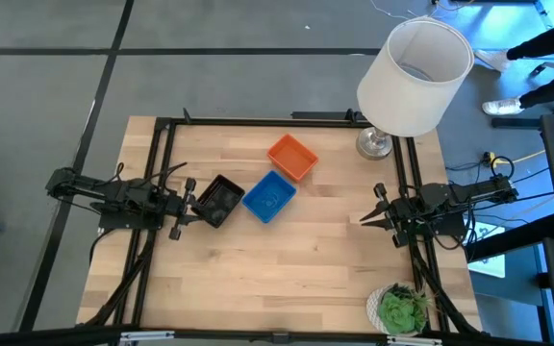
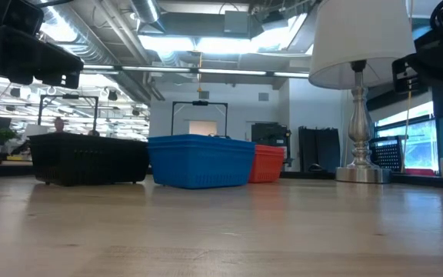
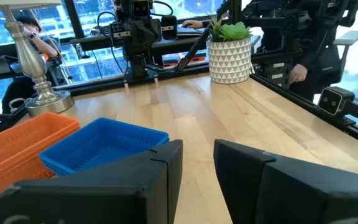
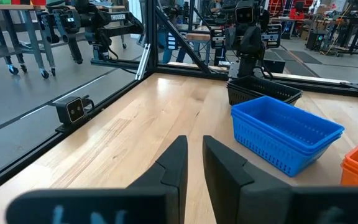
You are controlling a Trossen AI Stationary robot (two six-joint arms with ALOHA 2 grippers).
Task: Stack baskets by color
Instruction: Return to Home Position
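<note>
Left gripper (image 1: pixel 188 204) hovers just beside the black baskets (image 1: pixel 219 200), on their outer side; from overhead I cannot tell whether it touches them. In my left wrist feed its fingers (image 3: pixel 135 180) stand a modest gap apart with nothing between them. The blue baskets (image 1: pixel 269 196) sit nested against the black ones toward the middle of the tabletop (image 1: pixel 287 279), and the orange baskets (image 1: pixel 292 157) lie just beyond the blue ones, toward the lamp (image 1: pixel 416 67). My right gripper (image 1: pixel 364 219) is well apart from all three piles, near the tabletop's right edge. Its fingers (image 4: pixel 173 165) are parted by only a narrow slit and grip nothing, with the blue stack ahead of them and the black one farther on. As for writing, I see pale lettering on the right gripper's body in its own wrist feed, too blurred to read, and white lettering on a dark rig in the room behind that I cannot make out with confidence. Both arms are folded back along the side rails with the grippers pointing inward at each other, and the low feed shows them raised above the surface. A potted plant (image 1: pixel 402 309) stands at the near right corner.
</note>
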